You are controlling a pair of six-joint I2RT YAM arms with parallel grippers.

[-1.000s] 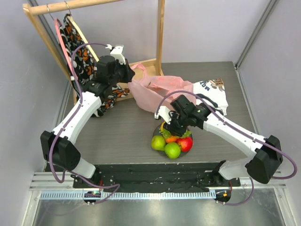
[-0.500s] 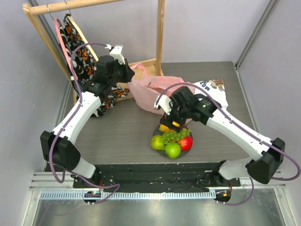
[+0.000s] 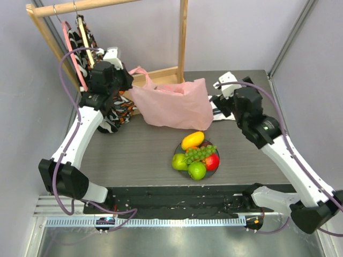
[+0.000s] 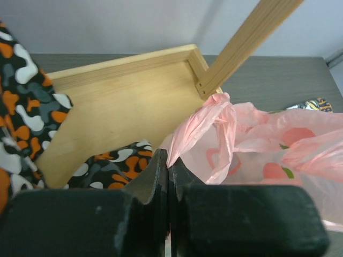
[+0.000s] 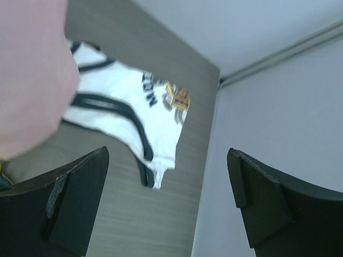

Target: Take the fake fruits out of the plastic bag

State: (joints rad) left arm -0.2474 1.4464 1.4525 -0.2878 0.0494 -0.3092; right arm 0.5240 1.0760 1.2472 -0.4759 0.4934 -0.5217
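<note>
The pink plastic bag (image 3: 174, 104) hangs spread out at the back of the table, held up by one corner. My left gripper (image 3: 128, 81) is shut on its thin film near a loop handle (image 4: 211, 115), the jaws almost touching (image 4: 170, 160). The fake fruits lie on a dark plate (image 3: 215, 170) in front: a mango (image 3: 193, 140), green grapes (image 3: 201, 152), a red apple (image 3: 213, 162) and two green apples (image 3: 179, 161). My right gripper (image 3: 218, 99) stands wide open and empty beside the bag's right edge (image 5: 32, 80), its fingers (image 5: 75, 198) far apart.
A wooden rack (image 3: 183, 37) stands at the back left, with a patterned orange-and-black cloth (image 3: 115, 110) draped over its base (image 4: 123, 96). A white-and-navy printed cloth (image 5: 123, 107) lies at the back right, near the grey side wall (image 5: 278, 107).
My right gripper opened, left the plate and drew back to the right. The mango and grapes now lie on the plate. My left arm pulled the bag up and to the left.
</note>
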